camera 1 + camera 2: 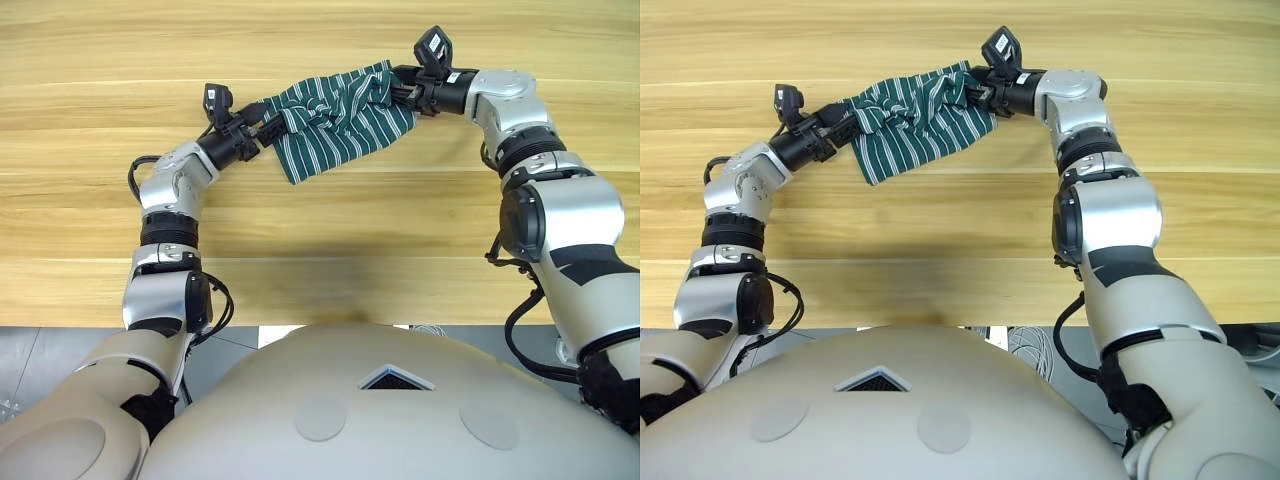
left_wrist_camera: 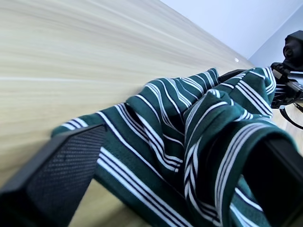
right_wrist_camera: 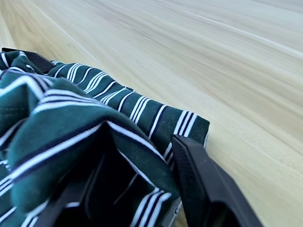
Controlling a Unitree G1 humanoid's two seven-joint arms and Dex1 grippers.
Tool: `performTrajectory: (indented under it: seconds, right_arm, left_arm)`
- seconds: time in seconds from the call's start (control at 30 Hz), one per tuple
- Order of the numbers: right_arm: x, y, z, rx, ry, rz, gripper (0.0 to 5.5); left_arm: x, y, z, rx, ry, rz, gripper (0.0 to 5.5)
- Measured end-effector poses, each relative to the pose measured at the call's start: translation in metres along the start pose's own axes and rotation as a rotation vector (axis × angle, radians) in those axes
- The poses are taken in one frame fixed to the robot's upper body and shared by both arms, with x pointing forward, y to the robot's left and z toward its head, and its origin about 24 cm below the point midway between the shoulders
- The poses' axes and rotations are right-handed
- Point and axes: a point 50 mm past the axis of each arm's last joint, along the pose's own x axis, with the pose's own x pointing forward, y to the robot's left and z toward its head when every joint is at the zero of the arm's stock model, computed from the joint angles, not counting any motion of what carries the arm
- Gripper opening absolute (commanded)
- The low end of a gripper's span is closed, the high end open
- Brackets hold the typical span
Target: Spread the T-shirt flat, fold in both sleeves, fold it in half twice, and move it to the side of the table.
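Left gripper [image 1: 268, 128] and right gripper [image 1: 400, 95] pinch opposite ends of the bunched T-shirt [image 1: 335, 120], slung between them above the tabletop's [image 1: 300, 230] middle. Left wrist view: fingers [image 2: 61, 165] clamp striped folds. Right wrist view: likewise, by a hem. Soft, floppy; I'd hold corners.

No readable text or labels anywhere here.

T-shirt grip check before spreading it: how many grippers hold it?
2. The left gripper holds the T-shirt at its left end; the right gripper holds its right end, farther across the table.
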Motion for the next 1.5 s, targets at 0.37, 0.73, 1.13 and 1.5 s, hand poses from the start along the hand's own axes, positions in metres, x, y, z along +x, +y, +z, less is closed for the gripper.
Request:
performTrajectory:
  seconds: [0.37, 0.73, 1.13, 1.5]
  right_arm:
    - [-0.012, -0.013, -0.003, 0.105, 0.004, -0.109, 2.36]
    - [-0.005, -0.016, 0.014, 0.105, -0.062, -0.199, 4.35]
    - [-0.003, -0.02, 0.03, 0.138, -0.182, -0.309, 4.61]
    - [-0.031, -0.026, 0.058, -0.133, -0.405, -0.209, 4.61]
  left_arm:
    - [-0.001, 0.015, 0.01, -0.091, -0.13, 0.107, 5.4]
    - [-0.006, 0.026, 0.013, -0.1, -0.174, 0.182, 5.4]
    - [-0.025, 0.048, 0.023, -0.199, -0.31, 0.327, 5.4]
    - [-0.043, 0.03, 0.024, 0.093, -0.417, 0.295, 5.4]
